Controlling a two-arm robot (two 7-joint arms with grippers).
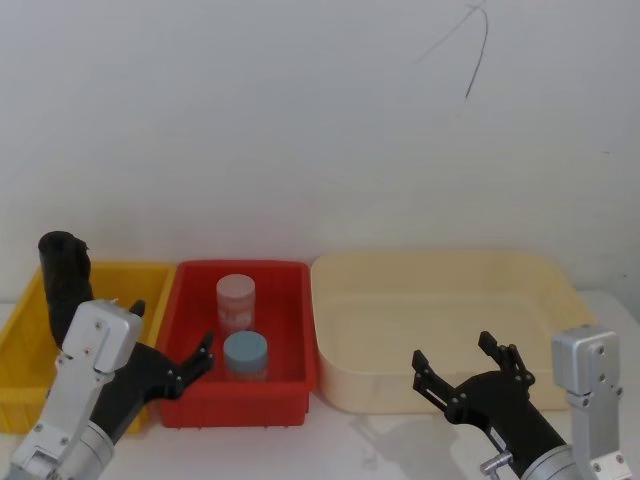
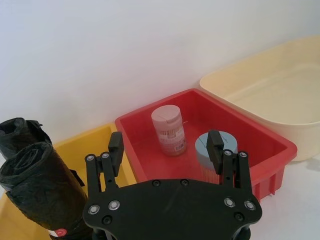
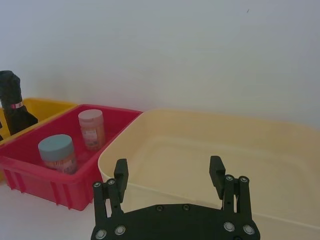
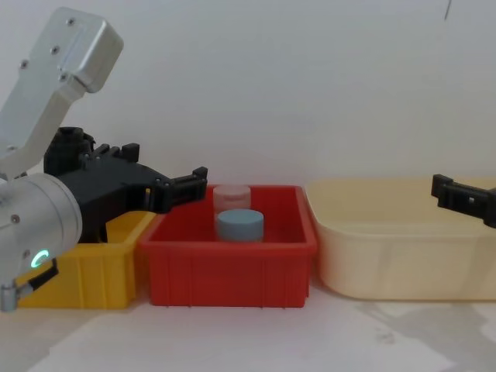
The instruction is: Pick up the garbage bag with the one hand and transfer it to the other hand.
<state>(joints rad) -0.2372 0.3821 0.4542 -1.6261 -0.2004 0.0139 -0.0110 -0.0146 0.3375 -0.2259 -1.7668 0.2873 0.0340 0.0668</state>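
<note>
- Nearest you, the left gripper (image 1: 172, 322) hovers low over the seam between the yellow bin (image 1: 130, 272) and the red bin (image 1: 240, 405). Its fingers are spread and hold nothing. The chest view adds a green ring light (image 4: 39, 258) on its wrist.
- The right gripper (image 1: 452, 347) hangs above the bench (image 1: 350, 445) at the near wall of the cream tub (image 1: 440, 262), its fingers likewise apart and empty.
- In the red bin you have a blue-lidded jar (image 1: 245, 353) in front and a pink-lidded jar (image 1: 236, 297) just behind it.
- Farthest back, the head view gives you one dark shape in the yellow bin's rear left corner. The left wrist view splits it into two black rolls leaning together. The nearer is the stickered roll (image 2: 42, 192), with a red-and-white sticker (image 2: 60, 232) at its lower end. The garbage bag (image 2: 20, 131) touches it from behind, apart from both grippers.
</note>
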